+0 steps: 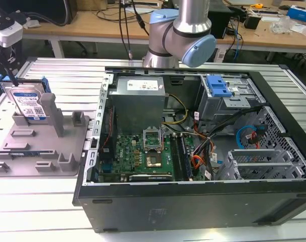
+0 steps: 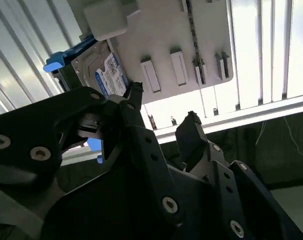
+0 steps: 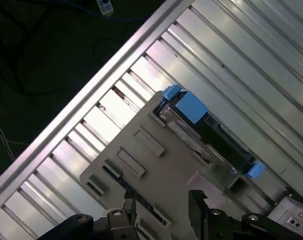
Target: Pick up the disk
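Ribbed aluminium worktop (image 1: 37,206) carries everything I'm working over. The open computer case (image 1: 193,206) takes most of it, and the grey moulded tray (image 1: 67,169) sits at the exterior view's left. My disk (image 1: 27,101) stands on edge in that tray, propped against an upright post, with blue rails along its sides. In the second wrist view my pincer (image 2: 164,107) hangs over the tray, spread and empty, with the disk off to one side of its fingers rather than between them. I judge nothing is done yet: closing in, gripping and lifting are all left.

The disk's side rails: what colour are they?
Blue. The rails on the disk show best in the first wrist view.
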Controlling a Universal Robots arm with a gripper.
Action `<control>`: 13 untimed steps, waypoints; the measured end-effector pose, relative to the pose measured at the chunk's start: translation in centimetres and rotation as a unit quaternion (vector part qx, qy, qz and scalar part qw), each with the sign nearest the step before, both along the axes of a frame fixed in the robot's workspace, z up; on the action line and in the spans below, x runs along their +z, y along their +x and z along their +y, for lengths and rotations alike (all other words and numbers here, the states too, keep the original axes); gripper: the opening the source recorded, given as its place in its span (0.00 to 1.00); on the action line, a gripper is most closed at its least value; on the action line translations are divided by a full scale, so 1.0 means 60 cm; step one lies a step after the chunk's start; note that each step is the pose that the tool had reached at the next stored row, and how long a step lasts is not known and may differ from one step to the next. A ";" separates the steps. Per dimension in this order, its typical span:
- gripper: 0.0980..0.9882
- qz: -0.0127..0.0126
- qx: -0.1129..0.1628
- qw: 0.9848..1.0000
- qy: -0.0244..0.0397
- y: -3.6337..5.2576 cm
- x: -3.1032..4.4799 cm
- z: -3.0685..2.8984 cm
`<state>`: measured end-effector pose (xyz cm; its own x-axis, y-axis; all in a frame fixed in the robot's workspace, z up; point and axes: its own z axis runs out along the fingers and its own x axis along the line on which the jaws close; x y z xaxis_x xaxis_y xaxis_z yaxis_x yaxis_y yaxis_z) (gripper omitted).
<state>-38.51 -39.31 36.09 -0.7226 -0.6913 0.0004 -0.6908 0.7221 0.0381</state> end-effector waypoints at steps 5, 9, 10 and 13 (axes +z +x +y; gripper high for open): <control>0.50 0.000 0.061 0.998 0.000 0.000 -0.001 0.0000; 0.50 0.000 0.124 0.992 0.000 0.000 -0.001 0.0000; 0.50 0.000 0.133 0.991 0.000 0.000 -0.001 0.0000; 0.50 -0.001 0.165 0.986 0.000 0.000 -0.002 0.0000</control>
<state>-38.48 -39.31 35.99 -0.4591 -0.8884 -0.0004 -0.8878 0.4588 0.0370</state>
